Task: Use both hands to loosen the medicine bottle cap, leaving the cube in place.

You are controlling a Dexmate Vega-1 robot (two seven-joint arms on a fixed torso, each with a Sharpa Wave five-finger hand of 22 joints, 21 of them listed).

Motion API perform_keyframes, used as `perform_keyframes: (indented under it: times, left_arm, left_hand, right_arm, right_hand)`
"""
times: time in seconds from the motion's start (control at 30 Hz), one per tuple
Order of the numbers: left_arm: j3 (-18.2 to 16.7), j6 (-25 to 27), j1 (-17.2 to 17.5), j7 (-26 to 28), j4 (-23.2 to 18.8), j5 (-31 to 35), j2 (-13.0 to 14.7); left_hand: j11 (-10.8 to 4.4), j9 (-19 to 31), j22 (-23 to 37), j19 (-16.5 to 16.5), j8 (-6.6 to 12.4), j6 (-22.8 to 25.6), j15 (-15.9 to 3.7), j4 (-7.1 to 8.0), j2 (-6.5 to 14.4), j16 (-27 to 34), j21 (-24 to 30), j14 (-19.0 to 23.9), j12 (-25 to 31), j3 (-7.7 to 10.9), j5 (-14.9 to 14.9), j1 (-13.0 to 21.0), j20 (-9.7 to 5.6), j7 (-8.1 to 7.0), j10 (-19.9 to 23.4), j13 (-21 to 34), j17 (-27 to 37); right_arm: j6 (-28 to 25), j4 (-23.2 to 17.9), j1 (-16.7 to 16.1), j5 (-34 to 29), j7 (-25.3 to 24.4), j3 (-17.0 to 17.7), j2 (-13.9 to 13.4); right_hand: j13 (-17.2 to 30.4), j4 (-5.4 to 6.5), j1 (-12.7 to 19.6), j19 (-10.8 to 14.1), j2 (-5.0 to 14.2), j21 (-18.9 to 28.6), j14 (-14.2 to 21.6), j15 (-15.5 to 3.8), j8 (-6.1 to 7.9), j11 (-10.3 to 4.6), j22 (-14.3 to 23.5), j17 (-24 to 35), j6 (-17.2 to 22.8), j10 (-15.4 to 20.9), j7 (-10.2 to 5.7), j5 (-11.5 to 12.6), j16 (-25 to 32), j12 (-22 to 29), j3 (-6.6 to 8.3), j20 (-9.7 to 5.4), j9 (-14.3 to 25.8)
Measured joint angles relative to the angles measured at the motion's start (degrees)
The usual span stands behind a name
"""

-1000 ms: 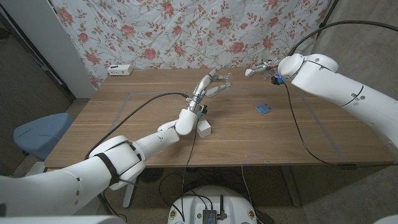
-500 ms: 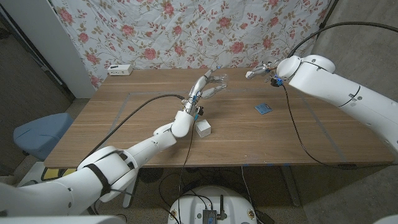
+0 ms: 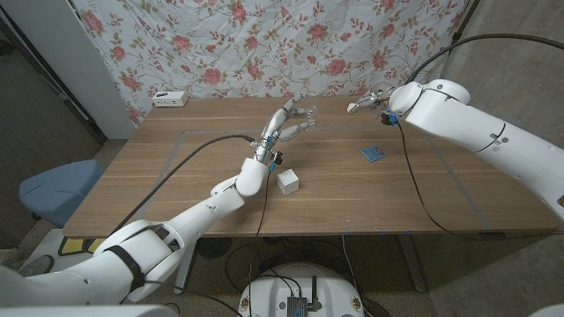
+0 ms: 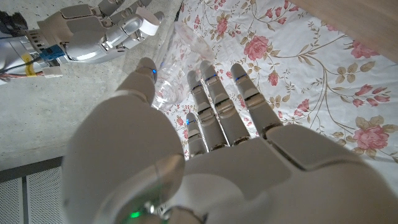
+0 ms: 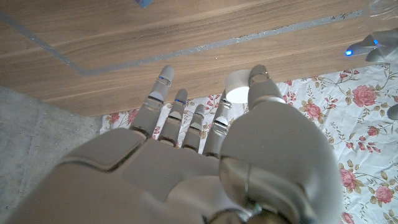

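Two hands are lifted above the tabletop (image 3: 176, 167): the left hand (image 3: 288, 121) grips the clear medicine bottle (image 4: 176, 65) between its fingers, the white cube (image 3: 288, 182) sits below its wrist, and the right hand (image 3: 368, 100) pinches the white cap (image 5: 236, 86).

The worktop (image 3: 176, 176) is brown wood with a visible grain and a smooth, matt finish. Behind it, along the top of the head view, hangs a floral cloth backdrop (image 3: 220, 44), soft and matt. The left hand (image 3: 289, 123) has glossy silver-white plastic shells and holds a clear, shiny plastic medicine bottle (image 4: 174, 68). The right hand (image 3: 368, 99), also glossy pale plastic, pinches a smooth white cap (image 5: 237, 86). The cube (image 3: 288, 181) at centre looks matt white.
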Motion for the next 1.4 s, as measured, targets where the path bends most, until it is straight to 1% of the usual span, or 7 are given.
perform_keyframes:
  times: [0.3,0.87,0.97,1.07,1.1,1.17,1.4]
  left_arm:
    - [-2.17,2.49,2.68,-3.31,-4.93,-1.83,1.9]
    - [-6.05,7.24,8.27,-8.8,-12.63,-7.87,4.36]
    - [-6.14,7.86,8.4,-9.25,-12.8,-8.64,4.41]
    - [-6.14,8.54,8.4,-9.6,-12.8,-9.22,4.41]
    - [-7.22,8.74,10.05,-9.75,-14.76,-9.42,5.11]
    - [-7.33,9.23,10.21,-10.08,-14.99,-9.84,5.2]
    - [-7.72,10.83,10.84,-11.44,-15.76,-11.28,5.55]
  left_hand:
    - [-1.55,0.0,0.0,-2.06,-0.23,-1.85,1.16,0.06,0.23,0.0,-0.44,-3.22,-0.17,-1.48,-0.01,1.77,-1.22,-0.43,-1.55,-0.03,0.32]
    - [-2.06,0.0,0.0,-3.9,-0.23,-3.94,1.73,0.53,0.5,0.01,-0.43,-5.48,-0.45,-3.21,-0.04,2.66,-1.02,-0.33,-2.03,0.01,0.47]
    - [-2.23,0.0,0.0,-4.27,-0.23,-4.39,1.88,0.64,0.51,0.01,-0.43,-6.2,-0.46,-3.8,-0.04,2.66,-1.1,-0.3,-2.2,0.01,0.4]
    - [-2.55,-0.14,0.0,-5.05,-0.23,-5.31,2.01,0.79,0.5,0.01,-0.43,-7.0,-0.46,-4.43,-0.04,2.66,-0.48,0.46,-2.5,0.01,0.4]
    - [-2.7,-0.14,0.0,-5.23,-0.23,-5.69,2.06,0.85,0.5,0.01,-0.43,-7.44,-0.46,-4.82,-0.04,2.66,-0.3,0.84,-2.65,0.01,0.4]
    - [-3.23,-0.13,0.0,-5.85,-0.23,-6.36,2.31,1.04,0.5,0.01,-0.43,-7.85,-0.46,-5.31,-0.04,2.66,-0.11,1.5,-2.99,0.01,0.4]
    - [-2.81,-0.13,0.0,-7.9,-0.22,-8.04,2.59,1.34,0.74,0.01,-0.66,-9.36,-0.45,-7.02,-0.03,2.88,-0.49,3.19,-4.46,-0.12,0.41]
  right_arm:
    - [-0.77,-0.38,-0.27,0.99,-1.47,-0.01,0.33]
    - [-1.48,-0.73,-0.6,2.38,-3.52,-0.04,1.03]
    - [-1.51,-0.73,-0.6,2.44,-3.6,-0.24,1.23]
    - [-1.51,-0.73,-0.6,2.44,-3.6,-0.36,1.41]
    - [-1.66,-0.73,-0.6,2.78,-4.09,-0.46,1.53]
    - [-1.66,-0.73,-0.59,2.78,-4.09,-0.5,1.59]
    - [-1.72,-0.82,-0.59,2.96,-4.27,-0.6,1.82]
  right_hand:
    - [0.0,-0.09,-0.51,0.0,0.1,0.0,0.21,-0.21,-0.02,0.0,0.0,0.01,0.31,0.0,0.31,-0.2,0.0,0.0,-0.09,0.0,0.01]
    - [0.0,-0.24,-0.5,0.31,0.1,0.0,0.51,0.09,-0.37,-0.32,0.0,0.01,0.61,0.31,0.62,-0.23,0.22,0.0,-0.23,-0.3,0.04]
    - [0.0,-0.24,-0.49,0.31,0.1,0.0,0.51,0.09,-0.43,-0.32,0.0,0.01,0.61,0.31,0.62,-0.29,0.22,0.0,-0.24,-0.3,0.04]
    - [0.0,-0.25,-0.49,0.31,0.1,0.0,0.51,0.09,-0.31,-0.32,0.0,0.01,0.61,0.31,0.62,-0.32,0.22,0.0,-0.24,-0.3,0.03]
    - [0.0,-0.25,-0.49,0.31,0.1,0.0,0.51,0.09,-0.24,-0.32,0.0,0.01,0.61,0.31,0.62,-0.32,0.22,0.0,-0.24,-0.3,0.03]
    - [0.0,-0.25,-0.49,0.31,0.1,0.0,0.51,0.09,-0.22,-0.31,0.0,0.01,0.61,0.31,0.62,-0.33,0.22,0.0,-0.24,-0.3,0.02]
    - [0.0,-0.32,-0.48,0.3,0.09,0.0,0.5,0.09,-0.21,-0.11,0.0,0.01,0.61,0.51,0.62,-0.2,0.22,0.0,-0.31,-0.3,-0.01]
